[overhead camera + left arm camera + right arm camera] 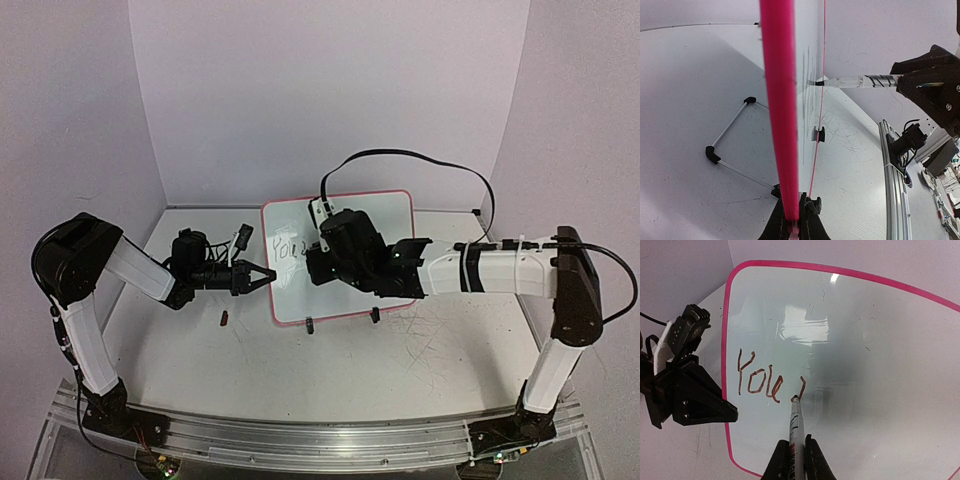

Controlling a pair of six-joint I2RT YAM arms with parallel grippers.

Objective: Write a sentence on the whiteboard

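The sentence [760, 380], thin reddish-dark handwriting reading roughly "Yole" plus one further stroke, sits on the left part of the small white rectangular whiteboard [385, 215] with a pink rim, which stands upright mid-table on black clip feet [309, 324]. The right gripper [795, 441] is clamped on a slim clear-barrelled marker [796, 420], whose tip touches the board. The left gripper [262, 277] is closed on the board's left edge, above the scuffed white tabletop [300, 370].

Glossy, smooth whiteboard [875, 355] with light glare, rim [779, 110] of shiny pink plastic. Matt white table [300, 370], scratched and scuffed. Brushed metal rail [330, 440]. Marker [796, 426] of clear, smooth plastic.
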